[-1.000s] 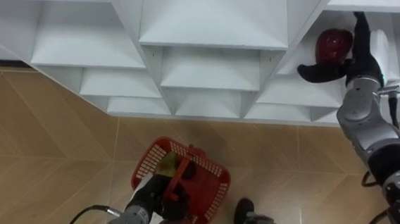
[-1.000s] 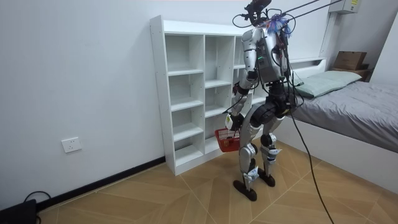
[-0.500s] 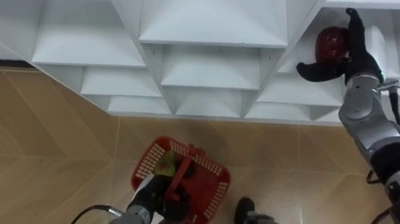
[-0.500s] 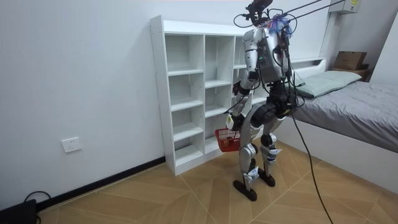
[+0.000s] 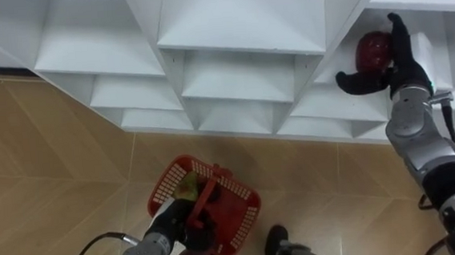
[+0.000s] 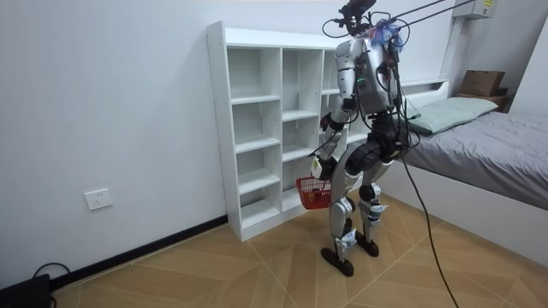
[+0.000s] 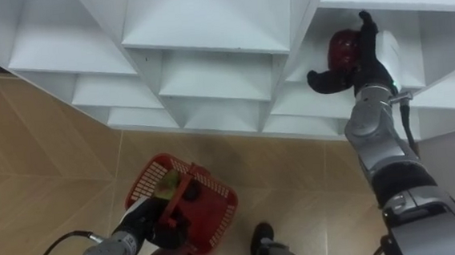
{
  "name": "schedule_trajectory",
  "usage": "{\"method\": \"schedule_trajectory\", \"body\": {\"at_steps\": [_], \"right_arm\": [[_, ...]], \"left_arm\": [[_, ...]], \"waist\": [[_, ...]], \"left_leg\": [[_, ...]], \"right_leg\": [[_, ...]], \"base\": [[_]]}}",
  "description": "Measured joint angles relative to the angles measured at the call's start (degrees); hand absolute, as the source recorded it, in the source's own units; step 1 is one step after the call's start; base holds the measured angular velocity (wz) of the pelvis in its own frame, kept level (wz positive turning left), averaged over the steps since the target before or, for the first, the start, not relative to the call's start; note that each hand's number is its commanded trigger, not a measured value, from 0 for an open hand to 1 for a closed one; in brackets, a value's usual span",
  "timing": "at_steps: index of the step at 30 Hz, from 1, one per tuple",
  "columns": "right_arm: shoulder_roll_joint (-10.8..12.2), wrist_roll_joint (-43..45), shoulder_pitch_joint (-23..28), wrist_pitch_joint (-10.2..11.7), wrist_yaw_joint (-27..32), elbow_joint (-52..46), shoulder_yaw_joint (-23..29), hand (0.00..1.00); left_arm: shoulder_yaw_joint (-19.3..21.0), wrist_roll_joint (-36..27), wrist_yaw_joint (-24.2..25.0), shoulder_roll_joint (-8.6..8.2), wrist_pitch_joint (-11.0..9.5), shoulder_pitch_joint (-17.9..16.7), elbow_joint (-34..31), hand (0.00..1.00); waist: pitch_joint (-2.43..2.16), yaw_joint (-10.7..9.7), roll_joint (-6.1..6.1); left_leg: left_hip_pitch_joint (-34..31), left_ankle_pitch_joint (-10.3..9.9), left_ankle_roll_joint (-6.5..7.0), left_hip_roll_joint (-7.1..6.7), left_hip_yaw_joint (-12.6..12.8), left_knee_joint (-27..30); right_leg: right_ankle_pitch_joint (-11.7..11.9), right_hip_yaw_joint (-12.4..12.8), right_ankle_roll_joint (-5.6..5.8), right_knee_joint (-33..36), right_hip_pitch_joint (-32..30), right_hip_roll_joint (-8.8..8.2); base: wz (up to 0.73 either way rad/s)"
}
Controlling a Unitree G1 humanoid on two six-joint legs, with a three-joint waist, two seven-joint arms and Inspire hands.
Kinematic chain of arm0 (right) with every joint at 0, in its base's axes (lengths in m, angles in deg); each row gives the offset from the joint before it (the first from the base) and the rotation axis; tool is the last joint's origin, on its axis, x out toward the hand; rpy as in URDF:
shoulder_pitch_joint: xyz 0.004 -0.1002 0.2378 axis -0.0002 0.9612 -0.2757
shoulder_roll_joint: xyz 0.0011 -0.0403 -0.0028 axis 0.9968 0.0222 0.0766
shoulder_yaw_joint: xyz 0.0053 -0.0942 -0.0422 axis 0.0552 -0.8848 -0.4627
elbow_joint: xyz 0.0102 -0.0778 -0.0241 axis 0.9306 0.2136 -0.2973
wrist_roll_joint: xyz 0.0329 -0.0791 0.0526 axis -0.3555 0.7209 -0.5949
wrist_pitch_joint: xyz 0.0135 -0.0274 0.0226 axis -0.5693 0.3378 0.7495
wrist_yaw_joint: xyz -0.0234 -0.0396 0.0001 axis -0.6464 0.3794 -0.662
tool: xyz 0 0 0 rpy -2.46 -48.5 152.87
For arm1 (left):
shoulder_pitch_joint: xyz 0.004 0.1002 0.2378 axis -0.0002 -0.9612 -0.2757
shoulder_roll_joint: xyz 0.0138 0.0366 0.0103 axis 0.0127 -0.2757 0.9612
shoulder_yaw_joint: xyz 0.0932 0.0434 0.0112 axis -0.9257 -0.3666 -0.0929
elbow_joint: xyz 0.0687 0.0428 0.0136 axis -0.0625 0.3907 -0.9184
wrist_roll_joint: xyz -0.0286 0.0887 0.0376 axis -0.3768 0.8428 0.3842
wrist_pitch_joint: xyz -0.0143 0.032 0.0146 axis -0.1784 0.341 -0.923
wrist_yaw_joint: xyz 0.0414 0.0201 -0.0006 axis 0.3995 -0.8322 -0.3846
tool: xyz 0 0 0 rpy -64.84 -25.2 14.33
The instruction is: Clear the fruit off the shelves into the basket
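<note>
So the robot stood at the white closet (image 5: 236,22) with its right hand (image 5: 394,72) spread open in a cubby, the dark red fruit (image 5: 372,49) sitting between its thumb and straight fingers (not clamped), while its left hand (image 5: 178,223) down low was curled round the red basket (image 5: 244,199) handle.

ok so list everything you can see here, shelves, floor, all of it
shelf unit: one, white, open compartments, in front of the robot
round fruit: one, dark red, in a right-side compartment
basket: one, red, hanging low over the floor
yellow-green fruit: one, inside the basket
floor: tan wood
bed: one, grey cover, room view's right
wall socket: one, white, room view's left
left hand: closed on the basket's handle
right hand: open, thumb below and fingers beside the round fruit
</note>
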Motion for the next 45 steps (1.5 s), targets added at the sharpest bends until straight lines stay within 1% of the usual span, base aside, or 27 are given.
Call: {"method": "schedule_trajectory", "body": {"at_steps": [1,3,5,10,13,17,22,30,31,37,40,42,45], "right_arm": [[-0.02,-0.03,0.0,-0.01,0.03,0.07,-0.08,0.94],[-0.33,0.06,-0.02,0.0,0.93,0.08,-0.21,1.0],[-1.49,0.45,-0.03,0.0,1.47,0.2,-0.39,1.0],[-2.48,0.43,-0.36,-0.13,1.47,0.32,-0.96,1.0],[-2.53,0.03,-0.38,-0.8,1.4,0.33,-0.93,1.0],[-2.53,-1.77,-0.41,-0.83,1.3,0.83,-0.93,1.0],[-2.51,-1.99,-0.42,-1.18,1.3,0.91,-0.95,1.0],[-2.37,-2.33,-0.42,-1.05,1.28,1.01,-0.99,1.0],[-2.37,-2.54,-0.42,-1.05,1.28,1.01,-1.02,1.0],[-2.36,-3.07,-0.57,-1.14,1.27,0.93,-1.25,1.0],[-2.35,-1.99,-0.67,-1.09,0.67,0.71,-1.31,1.0],[-2.35,-1.81,-0.67,-1.3,-0.1,0.74,-1.45,1.0],[-2.24,-1.71,-0.67,-1.24,-0.8,0.71,-2.14,1.0]], "left_arm": [[-0.01,0.0,0.02,0.0,0.01,0.02,0.0,1.0],[-0.12,0.0,0.1,-0.02,0.03,0.06,-0.01,1.0],[-0.49,0.0,0.23,0.0,0.04,0.18,-0.01,1.0],[-0.59,0.0,0.39,0.0,0.14,0.37,-0.01,1.0],[-0.59,0.0,0.87,0.05,0.35,0.44,-0.01,1.0],[-0.66,0.0,0.98,0.07,0.41,0.56,0.0,1.0],[-0.67,-0.06,0.98,0.09,0.41,0.66,0.0,1.0],[-1.42,-0.06,0.99,0.37,0.42,0.73,0.0,1.0],[-1.73,-0.05,1.0,0.45,0.42,1.21,0.0,1.0],[-1.7,-0.03,0.97,0.57,0.42,1.46,0.0,1.0],[-1.67,-0.03,0.92,0.65,0.42,1.45,0.0,1.0],[-1.68,-0.05,0.86,0.65,0.42,1.36,0.0,1.0],[-1.68,-0.15,0.72,1.03,0.39,1.45,0.0,1.0]], "waist": [[0.0,0.0,0.0],[0.0,0.13,0.01],[0.0,0.47,0.01],[0.0,0.5,0.01],[0.0,0.44,0.01],[0.0,0.45,0.01],[0.01,0.43,0.02],[0.03,0.42,0.05],[0.03,0.42,0.06],[0.0,0.47,0.1],[-0.01,0.45,0.21],[0.06,0.47,0.36],[0.03,0.49,0.46]], "left_leg": [[0.02,0.0,0.0,0.0,0.0,0.01],[0.03,0.0,0.0,0.0,0.0,0.05],[0.03,0.0,0.0,0.0,0.0,0.08],[0.05,0.01,-0.02,0.03,-0.04,0.21],[0.06,0.01,-0.03,0.04,-0.05,0.18],[0.08,0.03,-0.05,0.05,-0.03,0.14],[0.08,0.03,-0.06,0.06,-0.03,-0.05],[0.08,0.04,-0.07,0.11,-0.11,-0.06],[0.09,0.04,-0.07,0.13,-0.09,0.02],[0.27,0.04,-0.07,0.2,-0.03,0.0],[0.53,0.04,-0.07,0.23,-0.07,0.03],[1.23,0.03,-0.07,0.25,-0.08,-0.07],[1.85,0.01,-0.1,0.32,-0.06,-0.2]], "right_leg": [[0.0,0.0,-0.01,0.06,0.0,0.0],[0.0,0.0,-0.01,0.11,0.01,0.0],[0.0,0.0,-0.01,0.14,0.02,0.01],[0.01,-0.01,-0.02,0.24,0.02,0.07],[0.01,-0.01,-0.02,0.22,0.02,0.09],[0.01,0.02,-0.03,0.17,0.02,0.12],[0.01,0.04,-0.04,-0.11,0.05,0.2],[0.15,0.01,-0.14,-0.71,0.31,0.26],[0.16,0.03,-0.13,-0.72,0.32,0.27],[0.19,0.06,-0.15,-0.8,0.49,0.33],[0.19,-0.03,-0.15,-0.76,0.8,0.35],[0.19,-0.05,-0.15,-0.79,1.58,0.39],[0.19,-0.06,-0.15,-0.87,2.16,0.47]], "base": [[0.0],[0.0],[0.0],[0.0],[0.0],[0.0],[0.0],[0.0],[0.0],[0.0],[0.0],[0.0],[0.0]]}}
